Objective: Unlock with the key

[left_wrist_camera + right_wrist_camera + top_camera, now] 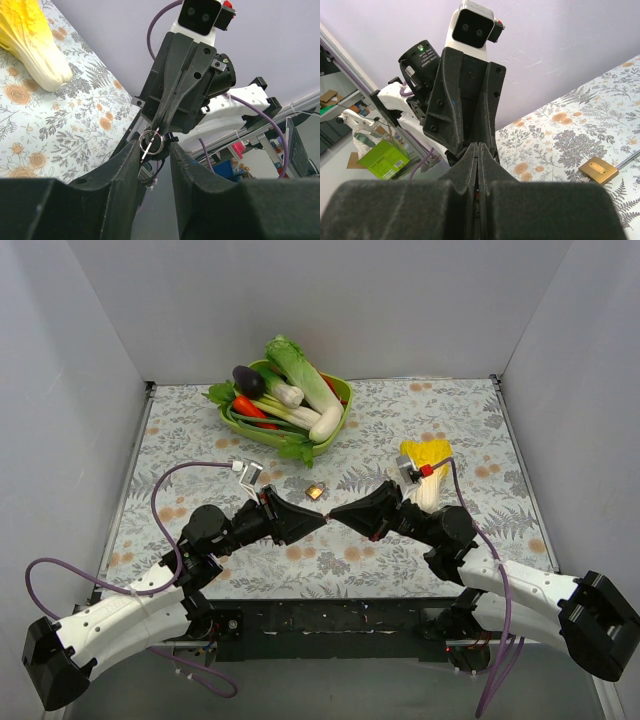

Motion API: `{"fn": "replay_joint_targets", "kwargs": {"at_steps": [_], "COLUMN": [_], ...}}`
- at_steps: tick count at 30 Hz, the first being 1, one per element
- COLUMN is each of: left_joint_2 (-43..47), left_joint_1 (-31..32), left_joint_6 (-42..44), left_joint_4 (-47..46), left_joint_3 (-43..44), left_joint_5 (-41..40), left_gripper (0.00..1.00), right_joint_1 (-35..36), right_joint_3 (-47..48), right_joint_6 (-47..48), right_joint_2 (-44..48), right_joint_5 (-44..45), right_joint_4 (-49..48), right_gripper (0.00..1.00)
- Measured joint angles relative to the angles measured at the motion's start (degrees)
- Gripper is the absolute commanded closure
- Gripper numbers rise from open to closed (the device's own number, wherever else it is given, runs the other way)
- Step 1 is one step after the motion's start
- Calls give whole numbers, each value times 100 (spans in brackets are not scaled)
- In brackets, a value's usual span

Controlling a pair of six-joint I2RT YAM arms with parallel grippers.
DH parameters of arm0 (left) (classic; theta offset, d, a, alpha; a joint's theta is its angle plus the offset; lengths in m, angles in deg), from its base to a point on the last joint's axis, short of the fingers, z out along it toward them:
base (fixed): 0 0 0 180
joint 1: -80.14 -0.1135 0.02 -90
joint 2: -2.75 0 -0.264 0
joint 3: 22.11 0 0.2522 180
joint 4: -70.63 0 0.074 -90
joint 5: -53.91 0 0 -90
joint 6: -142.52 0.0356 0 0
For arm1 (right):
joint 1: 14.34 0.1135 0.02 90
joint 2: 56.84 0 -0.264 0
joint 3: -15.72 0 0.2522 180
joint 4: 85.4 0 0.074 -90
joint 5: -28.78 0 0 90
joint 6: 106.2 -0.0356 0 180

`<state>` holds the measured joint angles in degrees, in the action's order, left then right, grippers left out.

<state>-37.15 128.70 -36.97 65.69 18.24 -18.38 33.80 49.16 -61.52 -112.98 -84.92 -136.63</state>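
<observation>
Item: key (145, 150), a tiny, thin grey metal sliver on a silver split ring (152, 142). Location: aloft over your desk (75, 115), pinched in your fully closed right hand (159, 131). Your left hand (154, 146), slightly open, flanks it; contact unclear.

The key (145, 150) showed only as a thin sliver across its ring (162, 142). Its upper end was hidden in the closed tips of the right gripper (158, 128). From above it was too small to make out.
</observation>
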Motion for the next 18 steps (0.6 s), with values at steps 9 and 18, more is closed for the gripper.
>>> {"fn": "replay_joint_targets", "kwargs": {"at_steps": [9, 18], "left_joint_2": [-2, -2], "left_joint_1": [0, 0], "left_joint_6": [-26, -52], "left_joint_4": [-17, -17], "left_joint_3": [0, 0], "left_joint_5": [26, 55], "left_gripper": [80, 100], "right_joint_1": [0, 0], "right_joint_3": [-83, -83], "right_joint_6": [-81, -103], "right_joint_2": [-22, -22], "right_joint_5": [92, 120], "right_joint_4": [-111, -118], "right_gripper": [99, 99]}}
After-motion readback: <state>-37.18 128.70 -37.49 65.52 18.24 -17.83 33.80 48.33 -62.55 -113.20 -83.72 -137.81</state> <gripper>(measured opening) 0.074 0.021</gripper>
